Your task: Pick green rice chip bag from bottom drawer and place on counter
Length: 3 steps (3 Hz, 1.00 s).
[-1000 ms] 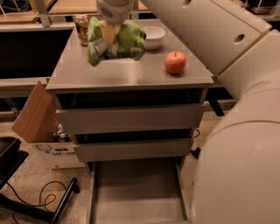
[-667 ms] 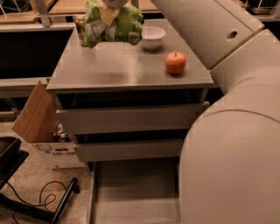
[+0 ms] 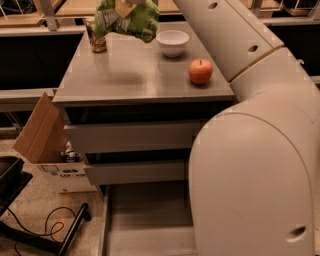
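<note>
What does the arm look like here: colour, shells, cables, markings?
The arm is smooth off-white plastic. It has fat rounded shells, a thin tan seam between segments and a few small dark round holes. No cables or markings show. The gripper, at the top edge above the green bag, is mostly cropped, with only a pale tan bit visible.

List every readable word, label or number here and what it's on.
No text reads clearly.
White patch on the crinkled light-green snack bag, held by the gripper above the grey counter: blurred.
Dark print on the white box: blurred.
Label on the dark can: blurred.
</note>
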Each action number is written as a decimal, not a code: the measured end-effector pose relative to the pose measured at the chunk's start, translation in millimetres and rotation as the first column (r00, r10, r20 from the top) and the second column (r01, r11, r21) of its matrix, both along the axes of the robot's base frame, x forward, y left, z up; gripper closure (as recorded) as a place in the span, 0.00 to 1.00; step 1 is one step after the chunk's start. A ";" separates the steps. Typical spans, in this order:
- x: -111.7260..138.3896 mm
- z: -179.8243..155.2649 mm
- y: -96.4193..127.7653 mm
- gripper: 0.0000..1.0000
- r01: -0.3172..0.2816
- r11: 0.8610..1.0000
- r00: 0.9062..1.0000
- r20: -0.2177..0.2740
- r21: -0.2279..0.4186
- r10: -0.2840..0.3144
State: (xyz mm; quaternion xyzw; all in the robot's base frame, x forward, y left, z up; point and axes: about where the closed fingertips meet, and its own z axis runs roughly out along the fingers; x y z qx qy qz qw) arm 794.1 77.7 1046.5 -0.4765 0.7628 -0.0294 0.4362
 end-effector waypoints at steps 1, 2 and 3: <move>1.1 -2.6 1.8 0.82 -0.002 1.000 1.000 -0.003 -0.001 0.002; 1.9 -5.8 3.3 0.59 -0.003 1.000 1.000 -0.006 -0.003 0.003; 2.6 -8.9 5.2 0.36 -0.006 1.000 1.000 -0.010 -0.005 0.006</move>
